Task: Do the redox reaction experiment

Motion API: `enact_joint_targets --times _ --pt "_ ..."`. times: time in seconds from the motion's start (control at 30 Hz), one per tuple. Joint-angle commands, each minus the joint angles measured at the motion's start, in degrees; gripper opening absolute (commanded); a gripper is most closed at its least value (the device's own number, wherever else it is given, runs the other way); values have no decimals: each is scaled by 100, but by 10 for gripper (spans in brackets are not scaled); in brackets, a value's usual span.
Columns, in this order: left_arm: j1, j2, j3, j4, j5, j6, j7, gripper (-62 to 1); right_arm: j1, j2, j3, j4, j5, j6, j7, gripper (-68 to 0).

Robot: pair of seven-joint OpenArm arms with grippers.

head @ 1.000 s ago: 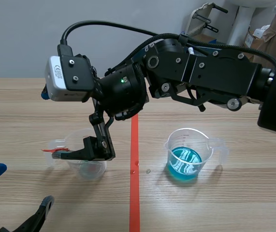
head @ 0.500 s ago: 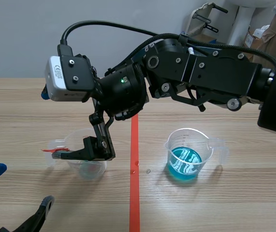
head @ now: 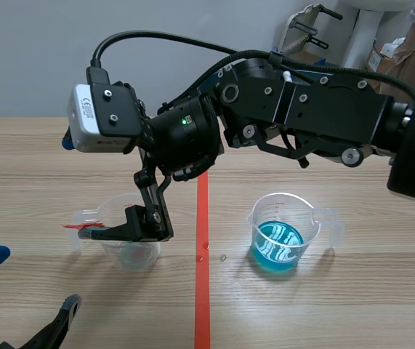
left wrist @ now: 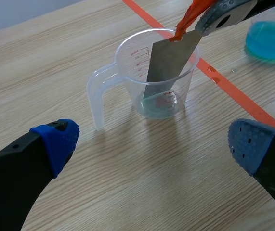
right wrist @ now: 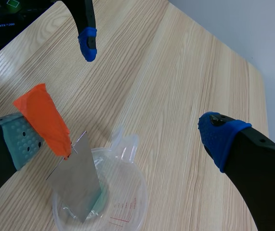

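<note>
No change to call: the right claw (right wrist: 122, 137), thin grey metal sheet (left wrist: 168, 62) and clear plastic measuring cup (left wrist: 124, 72) sit exactly as a second ago.

Measuring cups, clear plastic: 2. Near-empty cup (head: 136, 253) under the right gripper (right wrist: 120, 137); blue-liquid cup (head: 281, 234) well aside of it. Metal sheet (left wrist: 168, 67): 1. Orange tape tab (right wrist: 43, 118): 1.

Pale wood-grain worktop (head: 338, 305), with an orange-red tape line (head: 202, 305) running down its middle. A few tiny droplets (head: 223, 257) just beside the line. Plain grey wall (head: 33, 51) behind. Far right corner: cardboard boxes (head: 403, 54) near a white post (head: 363, 29).
</note>
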Motion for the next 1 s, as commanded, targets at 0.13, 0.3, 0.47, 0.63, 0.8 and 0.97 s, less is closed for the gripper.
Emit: enact_joint_targets --times 0.13,0.3,0.47,0.63,0.8,0.97 --pt "-15 0 -7 105 -15 13 -83 14 70 -17 52 70 81 -42 46 4" --pt "-15 0 -7 105 -15 13 -83 14 70 -17 52 70 81 -39 48 4" --pt "-15 0 -7 105 -15 13 -83 14 70 -20 52 70 83 -39 50 4" --pt "-15 0 -7 105 -15 13 -83 14 31 59 52 103 234 -37 120 4" --pt "-15 0 -7 105 -15 13 -83 14 -256 579 76 660 422 -177 247 4" --pt "-15 0 -7 105 -17 24 -81 14 -769 1473 315 1606 750 -376 243 4"
